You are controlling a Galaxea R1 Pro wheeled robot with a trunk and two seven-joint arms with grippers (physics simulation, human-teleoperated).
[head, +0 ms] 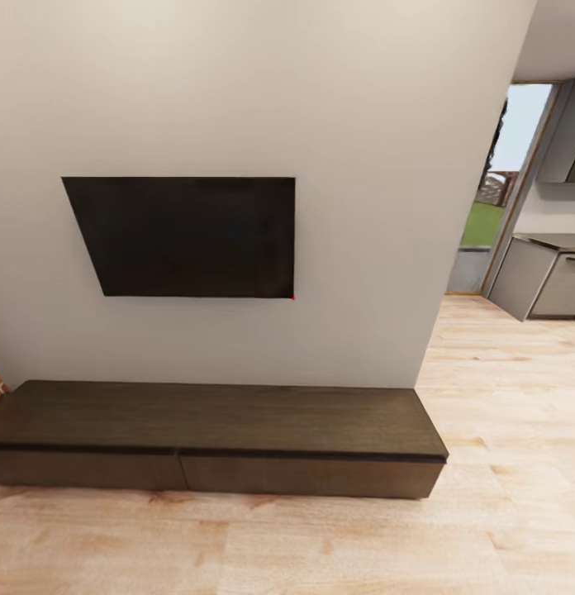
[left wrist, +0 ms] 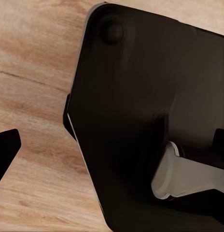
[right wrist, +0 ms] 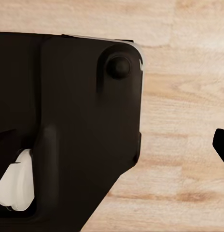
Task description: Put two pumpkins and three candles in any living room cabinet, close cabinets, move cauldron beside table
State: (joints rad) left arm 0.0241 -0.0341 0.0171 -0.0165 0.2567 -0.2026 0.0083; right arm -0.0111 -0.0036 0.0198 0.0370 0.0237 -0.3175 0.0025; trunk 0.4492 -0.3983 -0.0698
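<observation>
Cabinet [head: 213, 442] sits low against the wall, both drawer fronts flush, top bare. Dark screen [head: 188, 235] mounted above it. Wood floor [head: 320, 545] in front. Both hands' state: empty.

One low dark wood cabinet [head: 213, 430] stands under one wall-mounted television [head: 188, 235]. The cabinet shows two closed drawer fronts [head: 308, 477].
</observation>
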